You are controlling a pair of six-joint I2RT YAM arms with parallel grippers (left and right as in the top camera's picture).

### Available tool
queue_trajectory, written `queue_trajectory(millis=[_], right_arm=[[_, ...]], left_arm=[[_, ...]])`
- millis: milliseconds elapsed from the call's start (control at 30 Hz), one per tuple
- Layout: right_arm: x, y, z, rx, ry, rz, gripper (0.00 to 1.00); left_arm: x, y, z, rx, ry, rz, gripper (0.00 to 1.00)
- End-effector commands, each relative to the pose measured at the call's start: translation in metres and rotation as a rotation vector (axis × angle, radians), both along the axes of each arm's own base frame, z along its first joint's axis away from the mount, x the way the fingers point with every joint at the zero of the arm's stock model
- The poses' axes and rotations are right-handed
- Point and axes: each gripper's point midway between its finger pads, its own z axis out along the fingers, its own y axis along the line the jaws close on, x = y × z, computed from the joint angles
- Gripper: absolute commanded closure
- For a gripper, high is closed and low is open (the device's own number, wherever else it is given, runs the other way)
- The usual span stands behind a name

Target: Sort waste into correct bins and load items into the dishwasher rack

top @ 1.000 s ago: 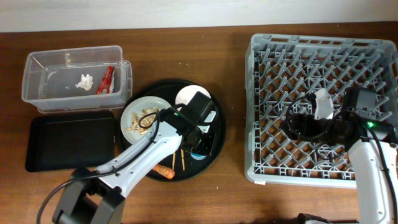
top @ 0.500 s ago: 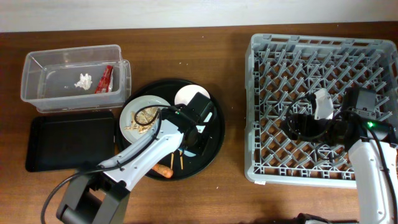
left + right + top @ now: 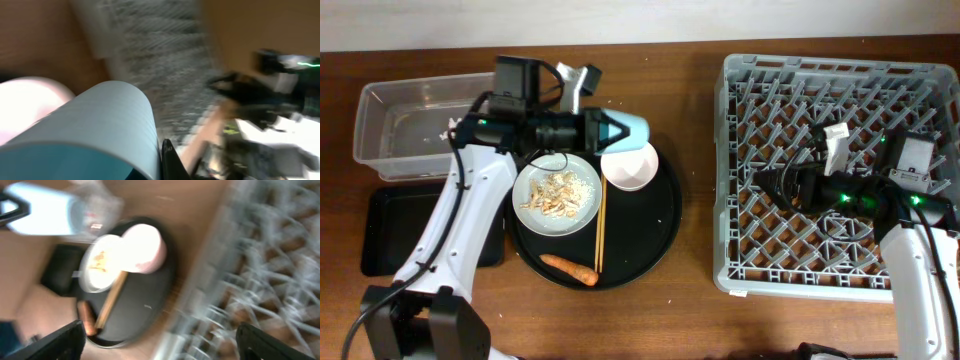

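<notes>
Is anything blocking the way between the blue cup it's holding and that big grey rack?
Nothing visible. The left hand holds the cup, and only bare table lies between it and the rack. The right hand does hover over the rack's middle.

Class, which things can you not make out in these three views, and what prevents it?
Inside of the clear tub: overhead, the left arm covers its right part.
Grip of the left fingers on the light-blue cup: left wrist view blurred, fingers cut by the bottom edge.
Dishwasher rack pegs: right wrist view blurred.
Shallow black tray: overhead, arm hides its right edge.
</notes>
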Motion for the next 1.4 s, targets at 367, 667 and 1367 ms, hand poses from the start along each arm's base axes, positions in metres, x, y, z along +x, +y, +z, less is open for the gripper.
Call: queue_trajectory(millis=[367,667,1367], right_arm=[[-0.018,0.122,0.066,0.096,-0.397,0.491,0.02],[-0.028,0.136,0.089,0.164,-0.521,0.598,0.45],[-0.006,-0.088,0.006,-0.362,0.191,-0.37,0.71]], left_arm=[[-0.097,-0.081,0.069,-0.389,-0.011,-0.538,1.0],[-0.098,-0.086,0.066,-0.371,-0.016,-0.535,1.0],[-0.022,0.126,-0.045,0.703,0.059,0.379,0.47]])
